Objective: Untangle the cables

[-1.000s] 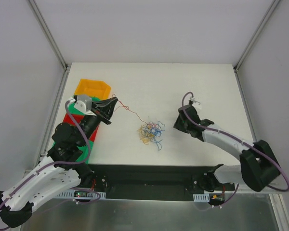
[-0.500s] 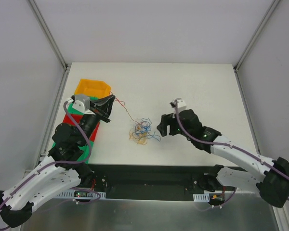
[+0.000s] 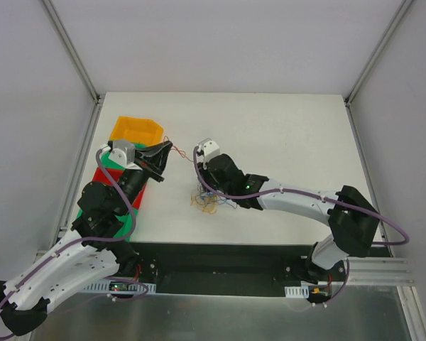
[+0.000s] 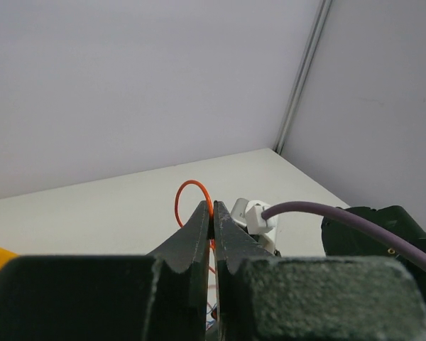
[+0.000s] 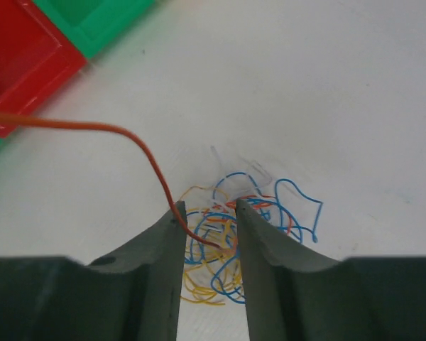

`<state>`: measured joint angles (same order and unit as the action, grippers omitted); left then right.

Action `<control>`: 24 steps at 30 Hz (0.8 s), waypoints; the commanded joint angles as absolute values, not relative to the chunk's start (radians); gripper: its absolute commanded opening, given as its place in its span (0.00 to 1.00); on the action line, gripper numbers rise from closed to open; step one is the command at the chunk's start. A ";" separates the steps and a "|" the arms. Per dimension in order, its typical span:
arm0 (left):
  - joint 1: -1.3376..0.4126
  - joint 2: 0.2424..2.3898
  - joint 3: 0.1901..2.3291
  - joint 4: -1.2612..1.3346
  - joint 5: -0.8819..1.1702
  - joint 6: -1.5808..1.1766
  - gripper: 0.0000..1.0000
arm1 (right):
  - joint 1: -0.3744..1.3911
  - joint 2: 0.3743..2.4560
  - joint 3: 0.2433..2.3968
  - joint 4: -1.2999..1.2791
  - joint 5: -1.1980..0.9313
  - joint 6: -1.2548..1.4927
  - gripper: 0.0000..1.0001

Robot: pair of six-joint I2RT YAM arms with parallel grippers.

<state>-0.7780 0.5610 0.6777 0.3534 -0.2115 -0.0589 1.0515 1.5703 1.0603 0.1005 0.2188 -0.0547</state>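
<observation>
The cables [image 3: 211, 202] lie as a small tangle of thin blue, yellow-tan and red strands on the white table, left of centre. My left gripper [image 3: 166, 150] is shut on one red strand [image 4: 192, 185], which loops up above its tips [image 4: 214, 212]. That red strand [image 5: 138, 142] runs slack from the left down into the tangle [image 5: 213, 250]. My right gripper [image 3: 203, 190] hangs right over the tangle. Its jaws [image 5: 207, 207] are open and stand astride the tangle's left part. The red strand passes the left finger [image 5: 156, 270] and ends between the two.
Orange [image 3: 136, 129], green [image 3: 111, 163] and red [image 3: 138, 199] bins stand stacked along the table's left edge, under my left arm. The red bin [image 5: 21, 64] and green bin [image 5: 99, 18] lie just beyond the tangle in the right wrist view.
My right arm has swung from the table's right side leftwards to above the tangle, which has slid a little to the left. The left gripper has kept its hold and place.
</observation>
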 commanded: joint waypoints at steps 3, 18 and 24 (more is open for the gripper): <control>-0.778 0.568 0.707 0.388 -0.173 -0.066 0.00 | 0.996 1.471 0.985 0.095 0.580 0.096 0.12; -0.781 0.819 0.819 0.336 0.317 -0.192 0.00 | 0.815 0.830 1.092 -0.337 0.667 -0.081 0.01; -0.790 0.925 0.859 0.316 0.440 -0.225 0.00 | 0.799 0.857 1.025 -0.500 0.657 0.058 0.01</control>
<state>-0.7795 0.8963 0.8078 0.3046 0.2859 -0.1806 0.8089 0.8001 1.0744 -0.3141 0.6590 -0.0128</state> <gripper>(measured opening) 0.006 0.015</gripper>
